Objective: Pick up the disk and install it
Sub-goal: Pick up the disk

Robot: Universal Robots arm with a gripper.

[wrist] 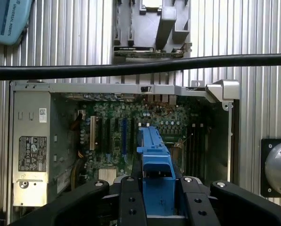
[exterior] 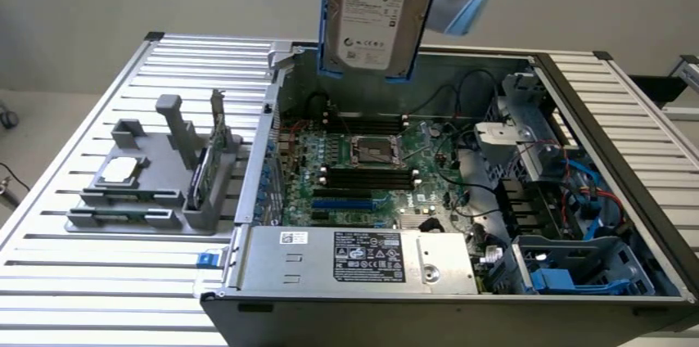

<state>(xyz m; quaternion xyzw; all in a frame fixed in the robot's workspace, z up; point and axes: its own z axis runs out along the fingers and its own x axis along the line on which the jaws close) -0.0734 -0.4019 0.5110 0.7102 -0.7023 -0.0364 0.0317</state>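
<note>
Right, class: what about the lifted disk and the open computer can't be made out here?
Exterior view: the disk is cut off at its top by the upper edge.
Wrist view: it shows edge-on, label unseen; the end effector covers its near end.
Exterior view: the power supply label print is too small.

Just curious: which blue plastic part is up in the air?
The blue bracket around the disk, held above the computer case; the blue tray sits down inside it.

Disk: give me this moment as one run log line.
gripper: shut on disk | disk: held upright above open computer case | install: not yet done
</note>
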